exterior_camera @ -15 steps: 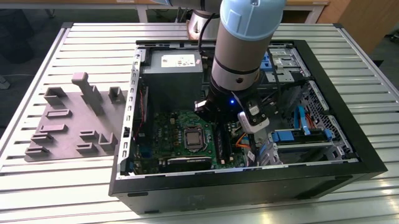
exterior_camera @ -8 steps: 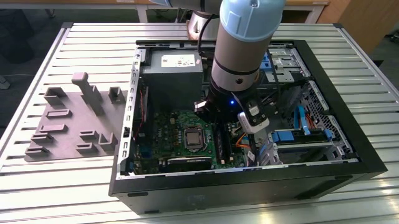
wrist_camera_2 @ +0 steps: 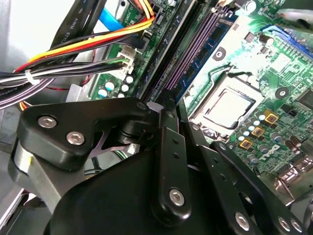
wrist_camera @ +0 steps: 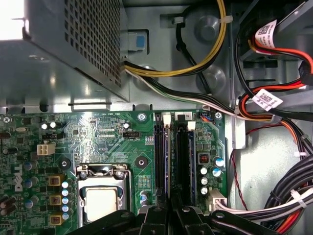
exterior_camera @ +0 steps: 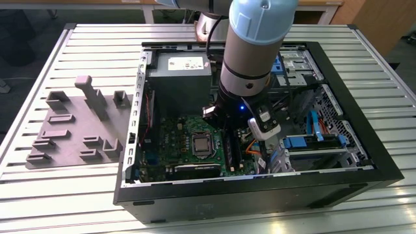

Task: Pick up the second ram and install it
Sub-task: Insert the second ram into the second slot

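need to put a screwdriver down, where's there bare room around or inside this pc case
Free: the ribbed metal table near the grey foam parts tray, and its strip behind the black computer case. Crowded: inside the case, around the green motherboard, the arm's gripper and the bundled cables.

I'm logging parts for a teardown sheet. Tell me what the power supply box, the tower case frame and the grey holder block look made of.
Power supply box: bare grey sheet metal, judging by its punched vent grid and dull sheen.
Tower case frame: matte black outside, probably painted metal or plastic.
Grey holder block: uniform matte grey, likely moulded or printed plastic; no glint.
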Tool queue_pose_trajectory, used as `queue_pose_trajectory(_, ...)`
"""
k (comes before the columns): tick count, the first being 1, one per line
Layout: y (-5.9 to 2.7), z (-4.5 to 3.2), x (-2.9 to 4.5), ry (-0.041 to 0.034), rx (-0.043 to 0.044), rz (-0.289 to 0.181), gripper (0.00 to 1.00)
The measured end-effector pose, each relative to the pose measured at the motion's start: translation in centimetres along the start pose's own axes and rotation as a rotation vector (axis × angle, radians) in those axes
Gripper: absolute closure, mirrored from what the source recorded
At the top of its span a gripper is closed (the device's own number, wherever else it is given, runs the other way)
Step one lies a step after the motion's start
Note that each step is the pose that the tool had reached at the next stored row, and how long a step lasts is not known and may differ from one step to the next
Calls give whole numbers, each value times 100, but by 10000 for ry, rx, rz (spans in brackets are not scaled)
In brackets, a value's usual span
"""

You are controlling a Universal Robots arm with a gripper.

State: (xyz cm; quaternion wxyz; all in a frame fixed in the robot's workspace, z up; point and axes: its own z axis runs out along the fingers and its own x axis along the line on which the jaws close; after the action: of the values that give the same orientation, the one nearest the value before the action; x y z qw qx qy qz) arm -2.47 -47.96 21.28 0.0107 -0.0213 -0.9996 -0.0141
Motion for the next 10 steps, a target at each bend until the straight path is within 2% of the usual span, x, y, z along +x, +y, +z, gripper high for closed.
queue_pose_trajectory(10,-1,21,0,0,3,0,86)
